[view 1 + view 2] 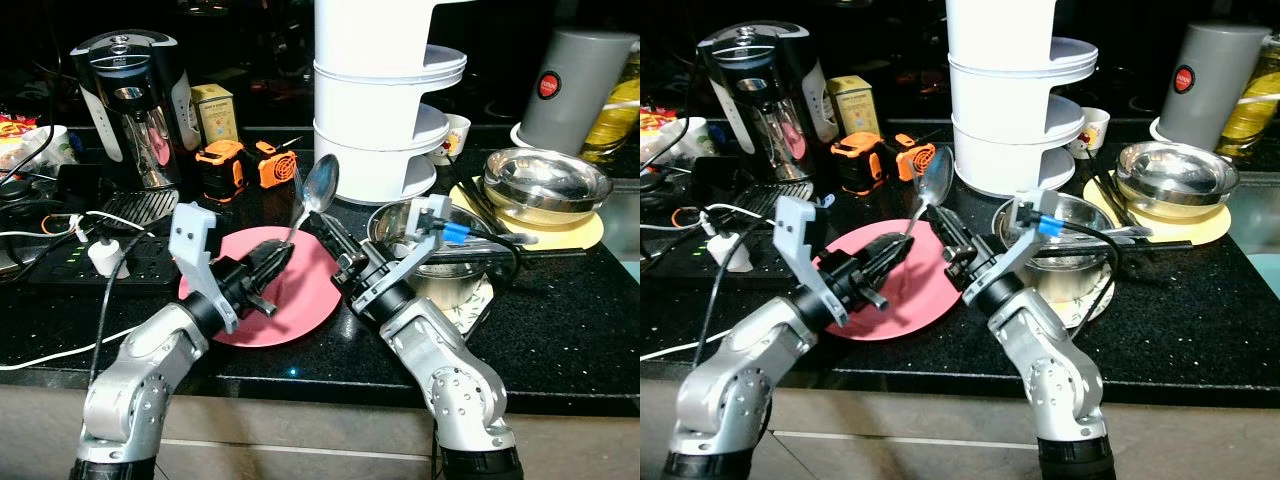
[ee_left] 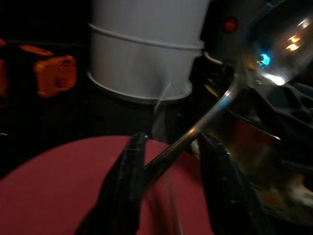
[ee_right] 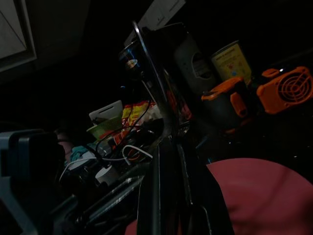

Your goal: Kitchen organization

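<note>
A steel spoon (image 1: 320, 185) stands nearly upright over a pink plate (image 1: 305, 310) on the black counter, bowl uppermost. My right gripper (image 1: 322, 232) reaches in from the right and is shut on the neck, just below the bowl; in the right wrist view the spoon (image 3: 146, 63) rises straight out of its closed fingers (image 3: 168, 196). My left gripper (image 1: 278, 258) hovers low over the plate, open, with the spoon handle (image 2: 195, 132) passing between its fingers (image 2: 124, 191). The handle rests against one finger.
A tall white stacked container (image 1: 375, 100) stands just behind the spoon. A steel bowl (image 1: 395, 218) sits under my right arm, and another (image 1: 545, 180) rests on a yellow plate. A coffee machine (image 1: 130, 95), orange tools (image 1: 240, 165) and a power strip (image 1: 90, 265) with cables crowd the left.
</note>
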Controlling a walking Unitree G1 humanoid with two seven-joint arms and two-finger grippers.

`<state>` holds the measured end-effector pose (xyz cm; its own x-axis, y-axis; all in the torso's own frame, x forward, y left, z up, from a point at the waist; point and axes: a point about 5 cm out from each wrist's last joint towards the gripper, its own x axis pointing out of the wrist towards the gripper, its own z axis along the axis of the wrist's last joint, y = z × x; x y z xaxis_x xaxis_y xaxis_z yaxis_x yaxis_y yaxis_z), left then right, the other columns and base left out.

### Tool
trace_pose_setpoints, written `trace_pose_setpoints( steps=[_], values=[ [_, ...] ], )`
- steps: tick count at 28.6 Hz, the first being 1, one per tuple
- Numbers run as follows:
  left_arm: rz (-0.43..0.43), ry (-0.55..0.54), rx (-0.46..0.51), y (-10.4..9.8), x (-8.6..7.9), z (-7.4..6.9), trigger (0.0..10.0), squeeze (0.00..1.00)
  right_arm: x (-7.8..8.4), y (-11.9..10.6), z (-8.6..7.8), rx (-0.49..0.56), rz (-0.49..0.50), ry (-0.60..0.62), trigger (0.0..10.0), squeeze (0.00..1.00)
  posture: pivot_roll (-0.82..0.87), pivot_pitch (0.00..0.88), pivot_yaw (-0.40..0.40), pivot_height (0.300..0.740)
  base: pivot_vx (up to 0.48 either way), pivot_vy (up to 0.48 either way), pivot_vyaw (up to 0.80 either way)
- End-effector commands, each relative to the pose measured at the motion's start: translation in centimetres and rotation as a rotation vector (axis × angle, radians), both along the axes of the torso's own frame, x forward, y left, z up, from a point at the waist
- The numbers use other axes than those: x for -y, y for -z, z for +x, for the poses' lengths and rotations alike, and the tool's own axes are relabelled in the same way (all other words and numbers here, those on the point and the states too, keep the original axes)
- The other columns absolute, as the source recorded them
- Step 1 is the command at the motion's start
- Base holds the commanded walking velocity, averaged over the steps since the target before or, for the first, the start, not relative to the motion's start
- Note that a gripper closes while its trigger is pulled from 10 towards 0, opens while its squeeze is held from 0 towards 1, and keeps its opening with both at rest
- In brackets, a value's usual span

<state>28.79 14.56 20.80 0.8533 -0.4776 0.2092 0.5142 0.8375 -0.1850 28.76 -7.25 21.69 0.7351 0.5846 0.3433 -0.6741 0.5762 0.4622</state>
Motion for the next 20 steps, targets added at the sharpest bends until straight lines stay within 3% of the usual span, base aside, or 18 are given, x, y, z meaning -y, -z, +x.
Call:
trace_pose_setpoints(
  steps=[1, 2, 3, 8, 9, 10, 11, 12, 20],
  values=[
    [-0.004, -0.091, 0.021, -0.27, -1.45, 0.27, 10.0, 1.00, 0.84, 0.43, 0.31, -0.021, -0.013, 0.054, 0.0, 0.00, -0.01, 0.000, 0.001, 0.740, 0.000, 0.000, 0.00],
    [-0.008, -0.108, 0.030, -0.34, -1.62, 0.33, 4.5, 1.00, 0.83, 0.43, 0.31, -0.021, -0.014, 0.054, 0.0, 0.00, -0.01, 0.000, 0.001, 0.740, 0.000, 0.000, 0.00],
    [-0.011, -0.115, 0.035, -0.39, -1.71, 0.36, 0.0, 1.00, 0.81, 0.42, 0.31, -0.021, -0.015, 0.055, 0.0, 0.00, -0.01, 0.000, 0.001, 0.740, 0.000, 0.000, 0.00],
    [-0.020, -0.127, 0.040, -0.60, -1.91, 0.48, 0.0, 1.00, 0.78, 0.38, 0.34, -0.019, -0.016, 0.055, 0.0, 0.00, -0.01, 0.000, 0.000, 0.740, 0.000, 0.000, 0.00],
    [-0.019, -0.130, 0.039, -0.60, -1.94, 0.51, 0.0, 0.61, 0.78, 0.33, 0.33, -0.016, -0.014, 0.055, 0.0, 0.00, -0.01, 0.000, -0.001, 0.740, 0.000, 0.000, 0.00],
    [-0.018, -0.133, 0.038, -0.60, -1.94, 0.53, 0.0, 0.61, 0.78, 0.29, 0.33, -0.015, -0.012, 0.055, 0.0, 0.00, -0.01, 0.000, -0.001, 0.740, 0.000, 0.000, 0.00],
    [-0.016, -0.133, 0.038, -0.58, -1.90, 0.53, 0.0, 0.24, 0.82, 0.19, 0.33, -0.012, -0.005, 0.056, 0.0, 0.00, -0.01, 0.000, -0.001, 0.740, 0.000, 0.000, 0.00],
    [-0.013, -0.132, 0.037, -0.56, -1.83, 0.52, 0.0, 0.02, 0.87, 0.09, 0.33, -0.009, 0.002, 0.057, 0.0, 0.00, -0.01, 0.000, -0.002, 0.740, 0.000, 0.000, 0.00],
    [-0.003, -0.093, 0.041, -0.46, -1.11, 0.26, 0.0, 0.00, 0.93, -0.15, 0.25, 0.003, 0.016, 0.054, 0.0, 0.00, -0.01, 0.000, -0.003, 0.740, 0.000, 0.000, 0.00]
  ],
)
